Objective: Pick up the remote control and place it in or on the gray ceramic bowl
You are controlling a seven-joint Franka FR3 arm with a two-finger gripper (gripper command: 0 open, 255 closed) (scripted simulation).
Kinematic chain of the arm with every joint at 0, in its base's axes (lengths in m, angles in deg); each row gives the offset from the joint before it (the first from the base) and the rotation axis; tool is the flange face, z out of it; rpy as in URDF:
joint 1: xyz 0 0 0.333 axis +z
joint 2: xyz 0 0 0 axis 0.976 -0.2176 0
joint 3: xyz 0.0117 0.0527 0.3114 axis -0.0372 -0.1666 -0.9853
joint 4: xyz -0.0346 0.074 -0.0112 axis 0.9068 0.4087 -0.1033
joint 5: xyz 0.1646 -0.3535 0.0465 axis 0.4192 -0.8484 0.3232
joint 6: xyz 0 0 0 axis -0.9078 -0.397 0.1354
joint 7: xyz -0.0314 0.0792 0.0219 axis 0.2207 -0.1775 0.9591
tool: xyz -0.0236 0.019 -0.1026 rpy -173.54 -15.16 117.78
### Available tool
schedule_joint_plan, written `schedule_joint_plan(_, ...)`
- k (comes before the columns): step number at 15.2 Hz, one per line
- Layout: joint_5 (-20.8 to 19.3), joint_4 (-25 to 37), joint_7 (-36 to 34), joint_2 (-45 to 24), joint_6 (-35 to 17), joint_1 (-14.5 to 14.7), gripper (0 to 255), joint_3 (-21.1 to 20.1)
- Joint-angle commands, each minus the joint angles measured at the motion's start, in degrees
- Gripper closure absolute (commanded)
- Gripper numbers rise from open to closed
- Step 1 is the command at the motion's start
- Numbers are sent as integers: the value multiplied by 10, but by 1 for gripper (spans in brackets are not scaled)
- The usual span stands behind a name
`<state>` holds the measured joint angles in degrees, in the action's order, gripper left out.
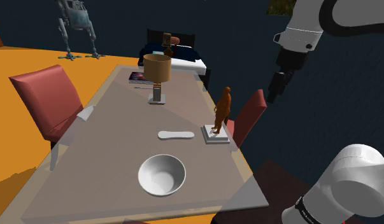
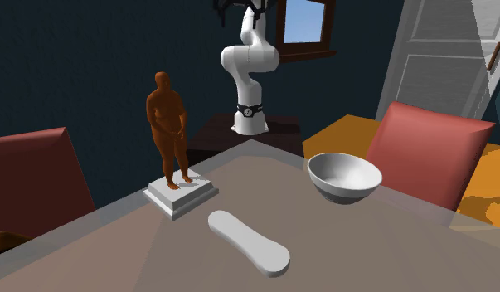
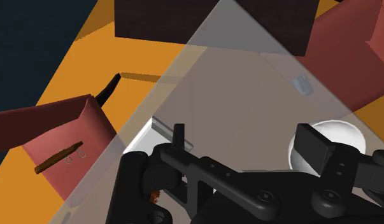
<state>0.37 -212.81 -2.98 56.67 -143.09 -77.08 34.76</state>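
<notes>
Found at the jaws: fingers (image 3: 314, 145) spread well apart, with nothing between them. Hung high beyond the worktop (image 1: 107, 146) edge, at two o'clock from the brown figurine (image 1: 221, 111) in the shoulder view, probably to stay clear of that tall piece before any descent. Next outward, to the pale remote (image 1: 176, 134): lying flat on the worktop at nine o'clock of the figurine's base, just beside it yet apart. Being long and low, likely calls for a grasp from above across the narrow width. At six o'clock of the remote, near but not touching, to the pale grey bowl (image 1: 162, 174), upright with mouth open to receive. Farther off at twelve o'clock, to a lamp (image 1: 157, 70), seemingly no obstacle to so short a carry.
</notes>
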Motion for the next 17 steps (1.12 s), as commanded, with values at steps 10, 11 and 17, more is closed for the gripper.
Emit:
schedule_joint_plan(10,-19,-27,104,-140,-171,20,0,42)
schedule_joint_plan(11,-20,-26,116,-159,-188,22,0,45)
schedule_joint_plan(17,-17,-1,185,-280,-286,36,0,64)
